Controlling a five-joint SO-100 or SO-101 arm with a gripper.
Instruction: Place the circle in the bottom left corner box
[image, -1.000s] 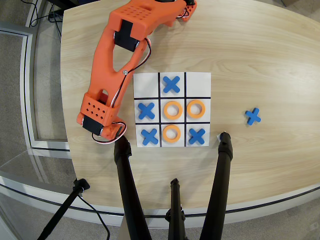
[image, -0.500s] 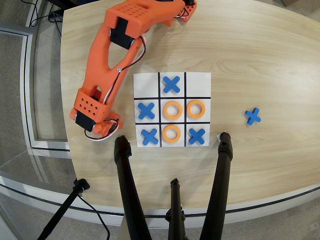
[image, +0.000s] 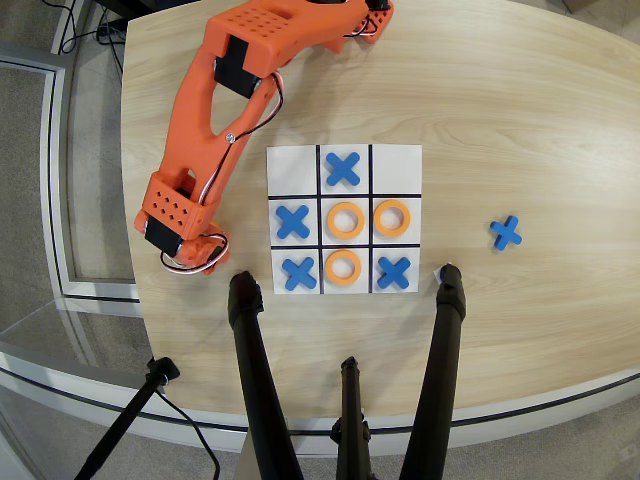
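Item, overhead view, listed outward from the pincer.

1. Gripper (image: 205, 252): low at the sheet's left edge, just outside the bottom row. The arm's body and wires hide the jaws, so I cannot tell its spread or whether it carries anything.
2. Bottom left corner box (image: 298, 272): just right of the pincer as this view shows it. It is occupied by a blue X.
3. Circle (image: 343, 267): nearest ring, one cell further right, bottom middle, lying flat.
4. Two more rings: centre cell (image: 345, 220) and middle right (image: 392, 218).
5. Both top corner cells are bare.

Judgement: the coming move runs slightly leftward, away from the sheet. The target looks taken unless the uploader's corner is reckoned from the other side.
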